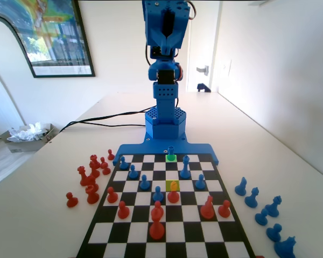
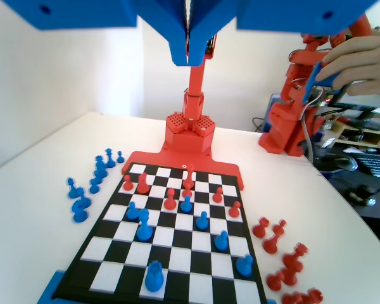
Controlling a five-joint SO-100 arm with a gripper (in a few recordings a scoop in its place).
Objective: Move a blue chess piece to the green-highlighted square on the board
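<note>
The blue chess piece [image 1: 171, 151] already stood on the green-highlighted square [image 1: 171, 158], nearest the arm's base. The gripper [image 2: 189, 54] hung high, fingers pressed together, empty. Retreating straight upward looked safest.

Both pictures are bright with soft daylight. In the fixed view the pale wall [image 1: 280, 80] on the right is washed out, the framed picture [image 1: 48, 32] carries glare on its glass, and straight edges bow toward the corners. Shadows under the pieces on the board [image 1: 167, 215] are faint. In the wrist view the claw [image 2: 189, 60] is near and blurred, while the worktop [image 2: 38, 190] looks overexposed.
</note>
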